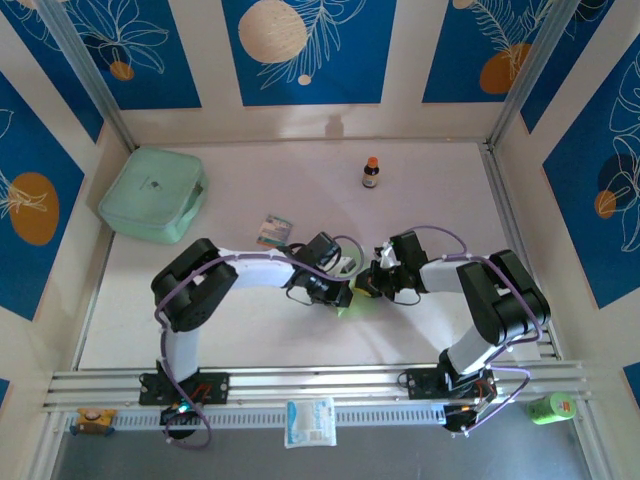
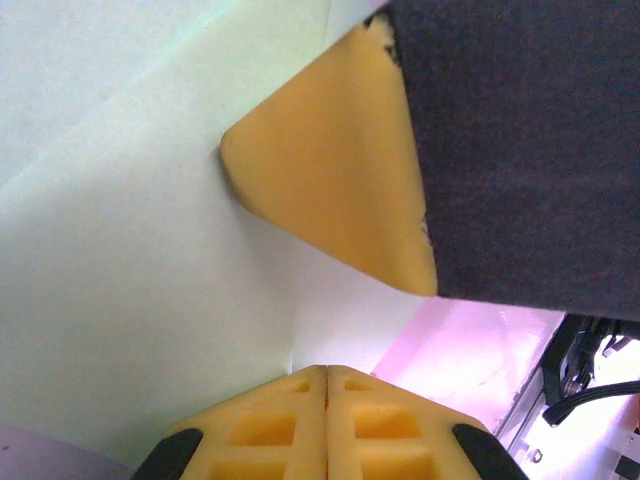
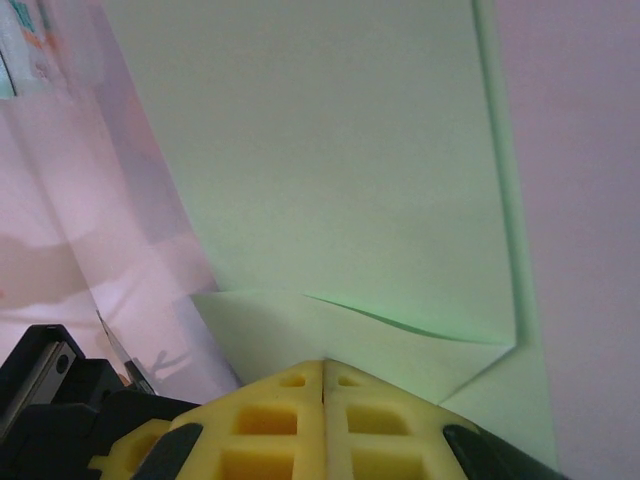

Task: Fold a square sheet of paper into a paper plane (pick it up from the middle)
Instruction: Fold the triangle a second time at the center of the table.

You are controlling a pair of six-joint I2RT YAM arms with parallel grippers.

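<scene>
Pale surface (image 1: 250, 330), blue leaf-print walls around it. The sheet (image 3: 330, 180), partly folded, sits mid-surface between both arms. Left fingers (image 2: 325, 378) and right fingers (image 3: 322, 372) are closed, seemingly pinching it from opposite sides, probably steadying a crease.

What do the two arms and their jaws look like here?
Both the left arm and right arm have white links, bulky black joints and thin purple cables looping alongside. The jaws are yellow with square recesses, set in black mounts.

Pale table (image 1: 260, 330): mint-green box (image 1: 153, 194) far left, striped packet (image 1: 273, 230) mid, small orange-capped bottle (image 1: 371, 172) far back.
</scene>
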